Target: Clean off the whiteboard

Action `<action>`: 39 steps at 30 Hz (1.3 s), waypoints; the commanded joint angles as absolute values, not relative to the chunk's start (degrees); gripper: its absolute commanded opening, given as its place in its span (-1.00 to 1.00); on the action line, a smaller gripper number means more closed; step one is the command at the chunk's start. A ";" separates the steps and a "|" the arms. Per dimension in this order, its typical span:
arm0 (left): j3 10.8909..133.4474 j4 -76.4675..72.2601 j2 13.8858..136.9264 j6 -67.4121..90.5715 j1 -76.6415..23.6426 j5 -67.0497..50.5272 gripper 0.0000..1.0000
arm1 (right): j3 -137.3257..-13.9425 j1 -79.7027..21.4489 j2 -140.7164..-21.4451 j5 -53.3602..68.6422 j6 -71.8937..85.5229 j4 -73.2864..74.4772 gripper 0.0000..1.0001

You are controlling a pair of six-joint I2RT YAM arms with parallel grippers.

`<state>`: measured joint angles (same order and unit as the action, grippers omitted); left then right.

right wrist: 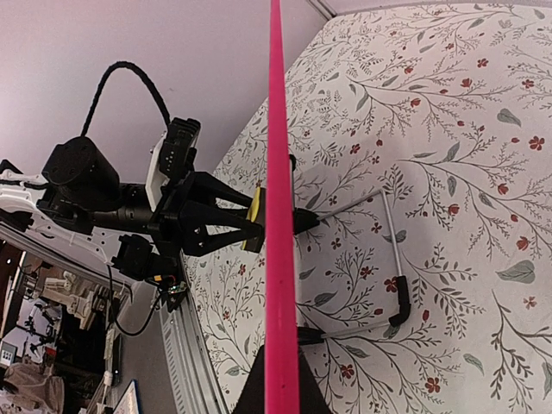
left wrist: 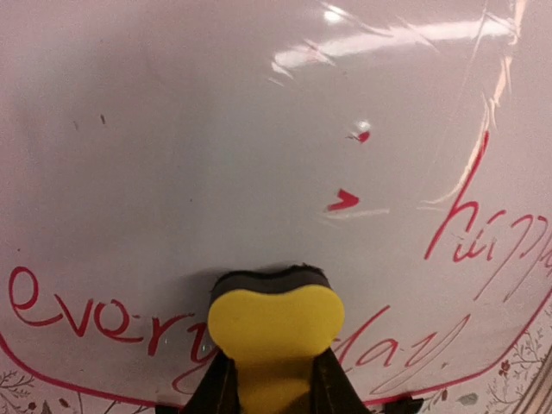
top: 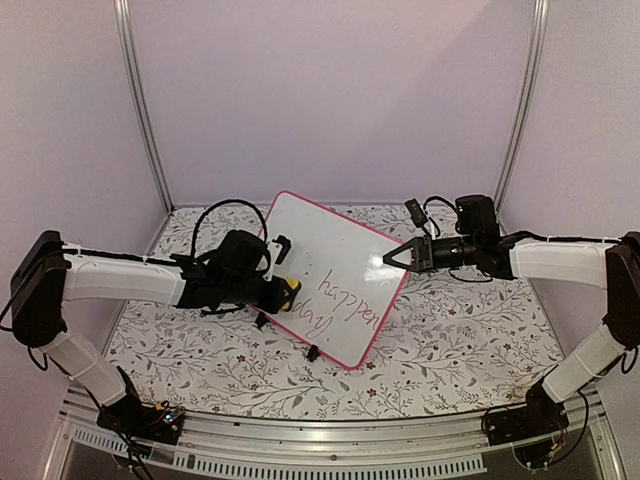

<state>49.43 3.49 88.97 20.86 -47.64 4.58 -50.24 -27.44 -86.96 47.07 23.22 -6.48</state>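
Note:
The whiteboard (top: 330, 270), white with a pink-red frame, stands tilted on its wire stand in the middle of the table. Red handwriting covers its lower part; the upper part is blank. My left gripper (top: 285, 292) is shut on a yellow eraser (left wrist: 274, 323) whose dark felt face presses against the board (left wrist: 259, 172) between the words "every" and "day". My right gripper (top: 392, 258) is shut on the board's right edge, seen edge-on as a pink line (right wrist: 278, 216) in the right wrist view. The left gripper with the eraser (right wrist: 255, 217) shows there too.
The table has a floral cloth (top: 470, 330). Two black clip feet (top: 312, 352) hold the board's lower edge. The wire stand (right wrist: 392, 259) props the board from behind. White walls and metal posts (top: 140, 100) enclose the table.

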 commanded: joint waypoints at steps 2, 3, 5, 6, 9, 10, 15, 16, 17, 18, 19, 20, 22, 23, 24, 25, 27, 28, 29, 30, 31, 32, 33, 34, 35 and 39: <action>51.43 2.10 89.44 19.59 -48.31 6.44 -1.00 | -46.82 -31.41 -90.89 45.98 18.72 4.19 -1.00; 52.43 1.76 90.16 19.08 -48.26 6.55 -1.00 | -46.84 -31.38 -90.88 45.92 18.72 4.26 -1.00; 55.11 1.67 92.14 17.95 -48.17 6.90 -1.00 | -46.93 -31.38 -90.76 45.90 18.67 4.52 -1.00; 56.55 1.94 93.08 17.33 -48.17 7.19 -1.00 | -47.00 -31.38 -90.64 45.92 18.64 4.72 -1.00; 61.06 2.47 95.35 15.22 -48.12 8.12 -1.00 | -47.02 -31.40 -90.41 45.83 18.54 4.86 -1.00; 62.29 2.58 95.87 14.69 -48.04 8.54 -1.00 | -47.07 -31.40 -90.36 45.83 18.54 4.98 -1.00; 66.58 4.32 98.18 12.85 -46.75 11.94 -1.00 | -47.19 -31.38 -90.22 45.84 18.46 5.01 -1.00; 66.89 4.54 98.39 12.70 -46.62 11.98 -1.00 | -47.20 -31.38 -90.25 45.80 18.46 5.06 -1.00; 66.96 4.77 98.34 12.59 -46.51 11.66 -1.00 | -47.26 -31.38 -90.26 45.79 18.52 5.09 -1.00; 66.72 4.83 98.15 12.64 -46.51 11.31 -1.00 | -47.28 -31.38 -90.33 45.81 18.41 5.14 -1.00; 66.22 4.83 97.91 12.75 -46.57 10.76 -1.00 | -47.21 -31.42 -90.27 45.86 18.30 5.10 -1.00; 65.33 4.84 97.59 12.89 -46.78 10.51 -1.00 | -47.20 -31.40 -90.20 45.81 18.28 5.12 -1.00; 62.99 4.58 96.80 13.10 -47.34 10.29 -1.00 | -47.27 -31.38 -90.18 45.86 18.29 5.02 -1.00; 61.62 4.45 96.46 13.22 -47.68 10.47 -1.00 | -47.33 -31.38 -90.18 46.07 18.33 5.01 -1.00; 60.36 4.40 96.24 13.43 -47.99 10.61 -1.00 | -47.43 -31.38 -90.18 46.32 18.50 5.05 -1.00; 59.09 4.40 95.96 13.57 -48.36 10.63 -1.00 | -47.69 -31.38 -90.18 46.66 18.74 5.20 -1.00; 56.71 4.81 95.61 14.13 -48.94 10.82 -1.00 | -48.47 -31.38 -90.24 47.13 18.95 6.05 -1.00; 55.77 5.18 95.40 14.59 -49.22 11.01 -1.00 | -48.84 -31.38 -90.32 47.63 19.04 6.29 -1.00; 54.89 5.42 95.19 15.18 -49.57 11.08 -1.00 | -49.20 -31.40 -90.15 48.13 19.27 6.44 -1.00; 53.99 5.49 94.89 15.64 -49.91 10.96 -1.00 | -49.57 -31.38 -90.02 48.31 19.46 6.47 -1.00; 53.07 5.54 94.54 16.31 -50.27 10.88 -1.00 | -50.00 -31.42 -89.73 48.27 19.63 6.77 -1.00; 52.34 5.46 94.09 16.79 -50.58 10.81 -1.00 | -50.49 -31.38 -89.57 48.13 19.83 7.30 -1.00; 51.49 5.41 93.79 17.24 -50.87 10.48 -1.00 | -51.05 -31.38 -89.50 47.96 19.72 7.87 -1.00; 50.78 5.45 93.52 17.57 -51.26 10.26 -1.00 | -51.47 -31.37 -89.41 47.80 19.55 8.50 -1.00; 50.19 5.57 93.25 17.80 -51.64 10.20 -1.00 | -51.91 -31.38 -89.46 47.66 19.27 9.01 -1.00; 48.42 6.04 92.57 18.48 -52.93 9.33 -1.00 | -52.29 -31.40 -89.85 47.55 18.89 9.66 -1.00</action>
<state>51.24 1.26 92.20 17.12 -51.13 10.90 -53.82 -28.12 -87.00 45.76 23.07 -0.78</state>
